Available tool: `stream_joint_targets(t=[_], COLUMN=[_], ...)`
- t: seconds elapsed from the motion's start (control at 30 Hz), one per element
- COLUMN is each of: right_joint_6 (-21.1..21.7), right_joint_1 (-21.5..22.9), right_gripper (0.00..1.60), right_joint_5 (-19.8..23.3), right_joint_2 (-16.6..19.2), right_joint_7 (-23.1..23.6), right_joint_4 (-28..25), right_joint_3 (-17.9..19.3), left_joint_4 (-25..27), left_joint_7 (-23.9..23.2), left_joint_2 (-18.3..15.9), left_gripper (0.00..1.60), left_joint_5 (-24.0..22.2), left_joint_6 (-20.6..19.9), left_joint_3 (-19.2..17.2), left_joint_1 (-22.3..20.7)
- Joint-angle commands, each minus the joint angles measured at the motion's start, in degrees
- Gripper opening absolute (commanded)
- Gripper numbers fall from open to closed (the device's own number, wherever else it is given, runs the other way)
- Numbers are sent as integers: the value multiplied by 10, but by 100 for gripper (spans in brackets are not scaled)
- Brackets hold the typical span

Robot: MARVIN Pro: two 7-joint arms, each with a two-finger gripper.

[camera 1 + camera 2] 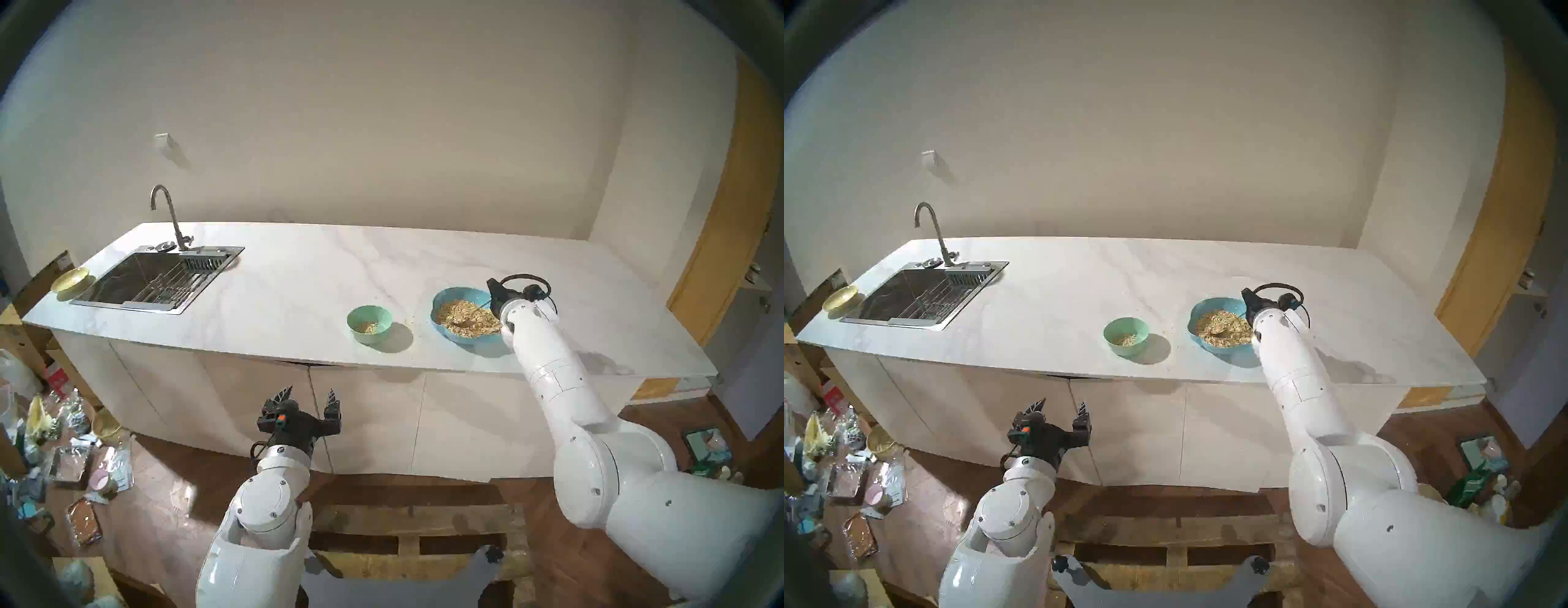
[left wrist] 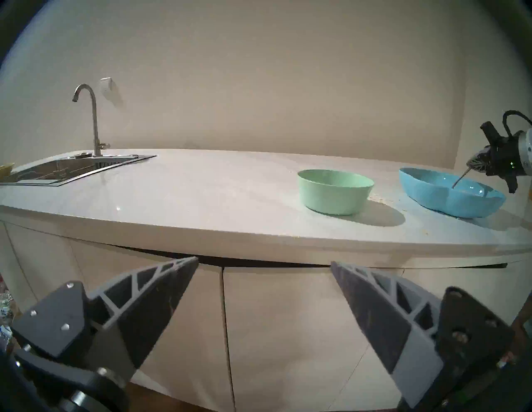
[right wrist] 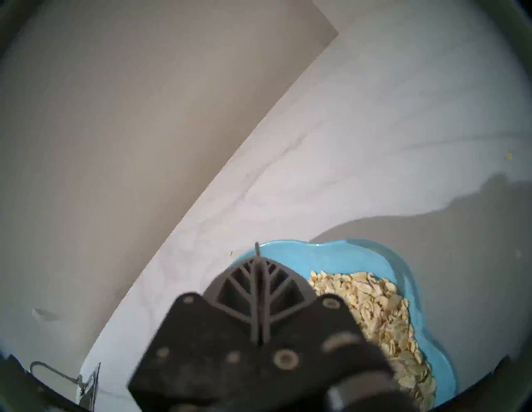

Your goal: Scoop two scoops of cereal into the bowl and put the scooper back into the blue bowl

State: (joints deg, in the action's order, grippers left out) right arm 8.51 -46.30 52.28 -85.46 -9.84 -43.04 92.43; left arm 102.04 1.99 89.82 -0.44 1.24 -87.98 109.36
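Observation:
The wide blue bowl [image 1: 445, 295] stands on the counter's right part, filled with cereal [image 1: 464, 317]. My right gripper [image 1: 494, 299] is at its right rim, shut on the handle of the scooper [image 1: 478, 307], whose head lies in the flakes. In the right wrist view the shut fingers [image 3: 260, 287] pinch the handle end [image 3: 256, 248] over the blue bowl [image 3: 345, 256]. The mint-green bowl [image 1: 369, 337] stands left of it with a little cereal [image 1: 370, 327] on its bottom. My left gripper [image 1: 309, 392] is open and empty, in front of the counter's front edge.
A steel sink [image 1: 157, 276] with a faucet [image 1: 169, 212] and a yellow-green dish [image 1: 70, 278] occupy the counter's left end. A few flakes [image 1: 409, 325] lie between the two bowls. Clutter [image 1: 63, 446] covers the floor at left.

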Motion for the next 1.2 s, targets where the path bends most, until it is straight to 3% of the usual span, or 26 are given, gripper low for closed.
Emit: stream_joint_targets(t=[0.0,0.7,1.17], right_joint_6=[-3,1,13], right_joint_1=[12,22,-1], right_gripper=[0,0,0], right_joint_5=[5,23,27], right_joint_2=[-3,-5,-29], right_joint_7=[2,-2,-14], right_joint_4=[-24,-24,-82], right_joint_3=[4,28,21], left_joint_4=[15,15,14], left_joint_7=[-3,-2,-2], left_joint_2=[0,0,0], left_gripper=[160,160,160], left_joint_5=[-1,-1,-1], left_joint_6=[3,3,3], left_joint_3=[1,1,1], left_joint_1=[-2,-3,-3])
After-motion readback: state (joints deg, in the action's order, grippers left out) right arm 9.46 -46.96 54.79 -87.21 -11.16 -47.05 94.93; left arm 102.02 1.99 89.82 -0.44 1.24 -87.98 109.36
